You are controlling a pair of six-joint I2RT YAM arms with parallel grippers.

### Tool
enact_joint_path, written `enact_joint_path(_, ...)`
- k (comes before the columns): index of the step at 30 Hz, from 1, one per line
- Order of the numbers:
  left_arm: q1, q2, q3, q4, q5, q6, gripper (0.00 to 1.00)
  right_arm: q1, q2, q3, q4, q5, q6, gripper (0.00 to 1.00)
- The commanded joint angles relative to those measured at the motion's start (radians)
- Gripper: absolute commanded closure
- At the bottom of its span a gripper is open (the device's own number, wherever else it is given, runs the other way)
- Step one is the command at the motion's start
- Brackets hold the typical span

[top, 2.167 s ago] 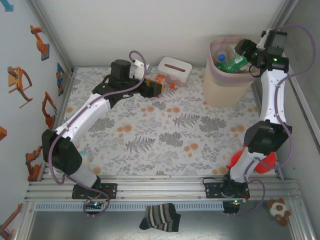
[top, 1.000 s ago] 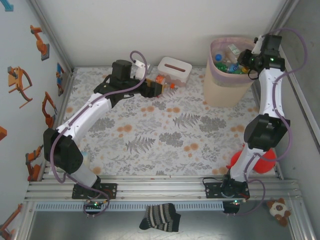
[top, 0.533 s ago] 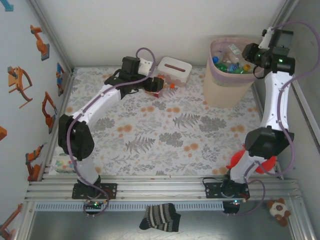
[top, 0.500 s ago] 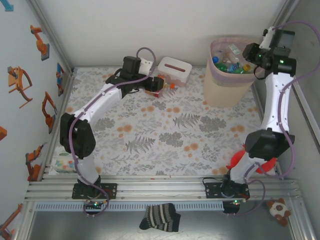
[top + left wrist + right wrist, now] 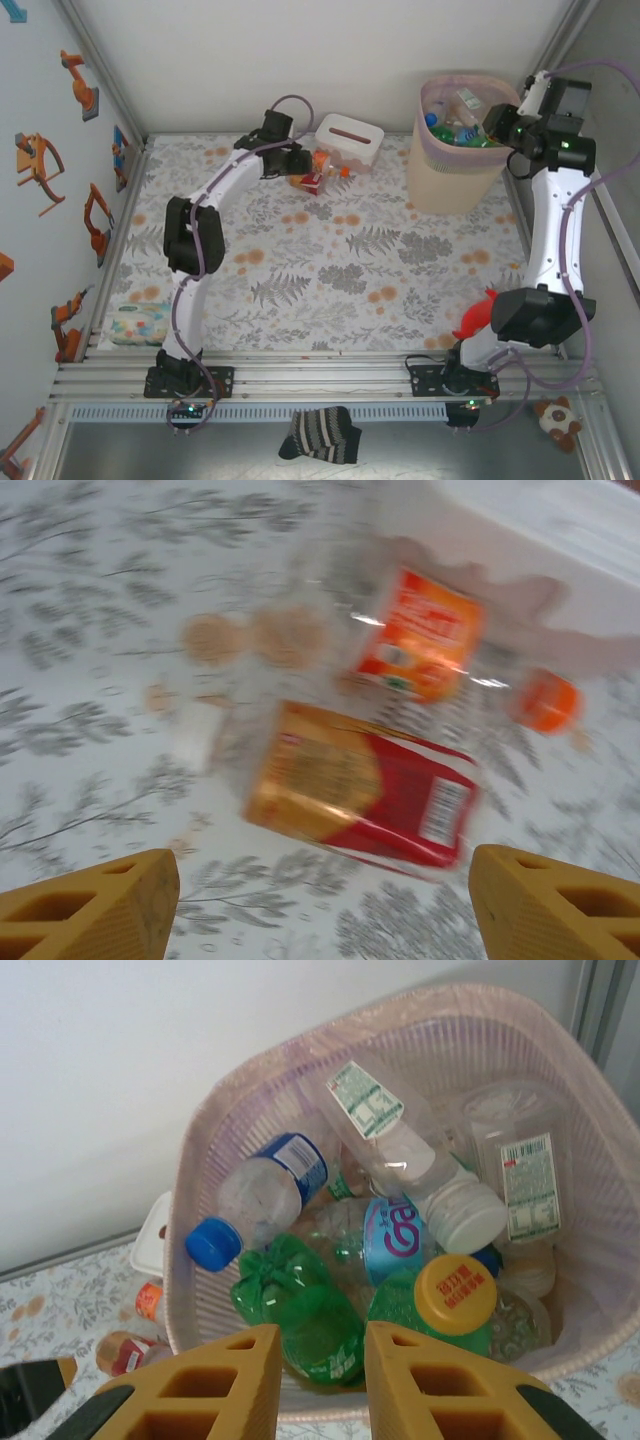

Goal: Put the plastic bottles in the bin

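Note:
Two plastic bottles lie on the floral mat beside the white tissue box. One has a red and gold label (image 5: 360, 800) (image 5: 308, 183); the other has an orange label and orange cap (image 5: 420, 645). My left gripper (image 5: 325, 900) (image 5: 298, 166) hovers over them, open wide, nothing between its fingers. The bin (image 5: 455, 165) (image 5: 200, 1160) stands at the back right, pink-lined. It holds several bottles, among them a crumpled green one (image 5: 310, 1310). My right gripper (image 5: 323, 1380) (image 5: 497, 125) hangs above the bin's right rim, partly open and empty.
The tissue box (image 5: 350, 138) (image 5: 560, 530) sits just behind the two loose bottles. A tissue pack (image 5: 140, 322) lies at the front left. A red object (image 5: 480, 315) rests by the right arm's base. A sock (image 5: 320, 435) and a plush toy (image 5: 555, 418) lie below the rail.
The green bottle my right gripper held over the bin now lies inside it, and that gripper has mostly closed. My left arm folded upright, and its jaws have stayed open.

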Motion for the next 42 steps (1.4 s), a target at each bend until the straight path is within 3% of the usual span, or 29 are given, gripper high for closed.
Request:
enact_joint_path(1,-0.013,0.011,0.070,-0.089,-0.222,-0.215,0.19,0.005,-0.046,-0.027,0.011,-0.013,0.011,0.72)
enact_joint_path(5,-0.045,0.094,0.196,-0.194,-0.367,-0.489,0.18,0.005,-0.045,-0.043,0.016,-0.025,0.020,0.72)
enact_joint_path(11,-0.047,0.225,0.321,-0.215,-0.229,-0.725,0.18,0.005,-0.052,-0.055,0.019,-0.026,0.016,0.72)
enact_joint_path(26,-0.069,0.312,0.280,-0.164,-0.199,-0.848,0.14,0.006,-0.069,-0.081,0.016,-0.027,0.011,0.72)
enact_joint_path(42,-0.076,0.182,0.147,-0.122,-0.199,-0.738,0.39,0.023,-0.104,-0.123,0.036,-0.050,0.037,0.72)
